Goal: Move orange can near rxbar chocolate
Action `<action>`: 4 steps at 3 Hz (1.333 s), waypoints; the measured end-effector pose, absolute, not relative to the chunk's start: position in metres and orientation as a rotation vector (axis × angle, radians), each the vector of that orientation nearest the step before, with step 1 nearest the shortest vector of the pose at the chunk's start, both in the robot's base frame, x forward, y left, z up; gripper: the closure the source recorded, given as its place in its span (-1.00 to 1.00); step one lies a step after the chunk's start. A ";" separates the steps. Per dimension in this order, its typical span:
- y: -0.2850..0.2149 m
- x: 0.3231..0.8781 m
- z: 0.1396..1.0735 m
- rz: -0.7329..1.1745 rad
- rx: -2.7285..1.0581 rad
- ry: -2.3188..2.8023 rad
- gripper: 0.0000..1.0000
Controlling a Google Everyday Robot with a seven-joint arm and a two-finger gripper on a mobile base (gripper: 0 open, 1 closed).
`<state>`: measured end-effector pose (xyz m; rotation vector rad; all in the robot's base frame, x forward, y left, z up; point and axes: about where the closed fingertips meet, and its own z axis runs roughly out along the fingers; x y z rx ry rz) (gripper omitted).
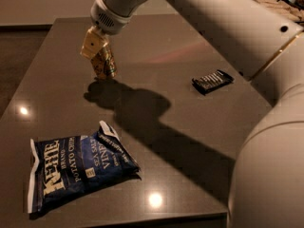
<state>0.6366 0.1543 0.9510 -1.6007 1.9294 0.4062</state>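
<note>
**benchwatcher:** Only the one camera view here. The gripper [99, 51] sits toward the far left corner of the bench [57, 99], with its fingers closed around the top of the can [106, 66]. The can hangs tilted, with its bottom just clear of the surface. Why's it tilted?

**canfan:** My guess is the grip is high and off to one side, so the body swings under the fingers. The bar [212, 81] lies flat right of the middle, well apart from the can, so the carry has hardly begun.

**benchwatcher:** And the bag [78, 167]?

**canfan:** It's down by the near left corner, out of the straight line between can and bar. It shouldn't matter, I reckon, though a tilted can may tip when it's set down.
</note>
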 end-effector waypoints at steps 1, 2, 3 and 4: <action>0.110 0.643 0.957 0.390 -1.563 1.963 1.00; 0.073 0.649 0.954 0.375 -1.518 2.000 1.00; 0.037 0.659 0.947 0.366 -1.457 2.044 1.00; 0.004 0.666 0.940 0.361 -1.388 2.088 1.00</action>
